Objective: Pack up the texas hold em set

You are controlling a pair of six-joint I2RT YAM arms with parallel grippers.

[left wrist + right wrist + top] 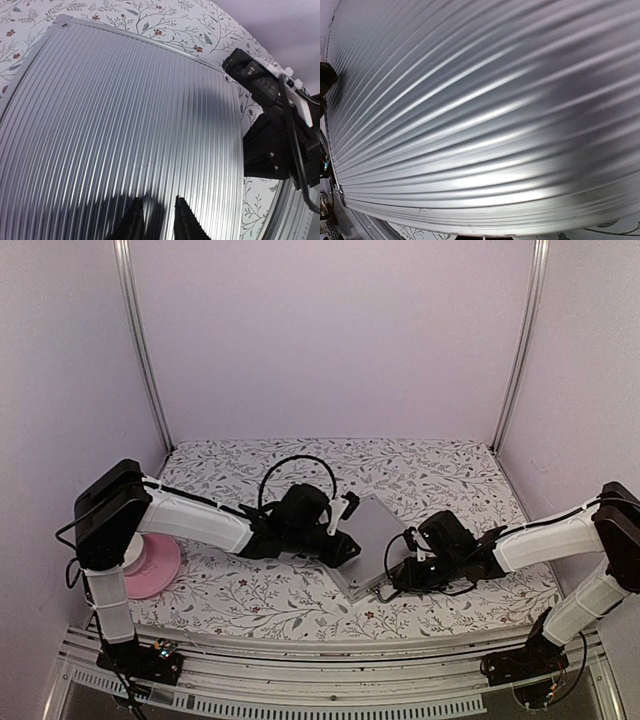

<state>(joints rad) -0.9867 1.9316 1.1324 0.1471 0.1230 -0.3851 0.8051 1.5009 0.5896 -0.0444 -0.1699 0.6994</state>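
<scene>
- Two end effectors meet at the flat silver ribbed aluminium case point(378, 540), which lies closed on the floral-patterned surface point(250, 465), a little right of the middle.
- The left end effector point(159, 222) reaches over the case from the left. Its black fingertips point(135, 220) are drawn almost together, with only a narrow slit between them and nothing gripped. They sit at or just above the ribbed lid; whether they touch it cannot be told.
- The right end effector point(403, 575) is closed at the case's near right edge. Its wrist view is filled by the lid at very close range and shows just the fingertips, at its bottom edge, but not whether anything is pinched.
- A round pink plate point(165, 565) lies at the near left, well apart from the case.
</scene>
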